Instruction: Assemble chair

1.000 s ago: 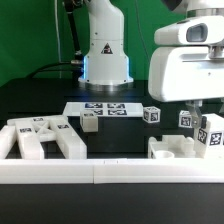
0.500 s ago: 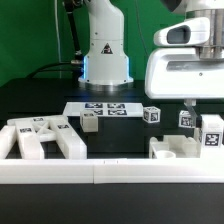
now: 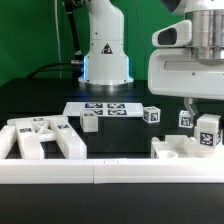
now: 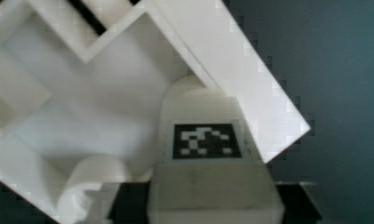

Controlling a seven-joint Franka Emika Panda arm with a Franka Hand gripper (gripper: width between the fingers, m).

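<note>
My gripper [image 3: 205,119] hangs at the exterior view's right, shut on a white square post [image 3: 207,132] with a black-and-white tag, held upright. The post stands in a corner of a white slab part [image 3: 178,149] with raised blocks. In the wrist view the post [image 4: 205,150] fills the middle between my dark fingers [image 4: 131,200], with the angled white slab part [image 4: 95,90] behind it. More white chair parts [image 3: 45,136] lie at the exterior view's left. Tagged small pieces [image 3: 90,120] [image 3: 152,115] [image 3: 186,119] stand mid-table.
The marker board [image 3: 100,107] lies flat behind the small pieces. A long plain white rail [image 3: 100,172] runs along the front. The arm's white base [image 3: 105,55] stands at the back on the black table.
The gripper has stayed at the same height and place with the post. The post stayed upright.
</note>
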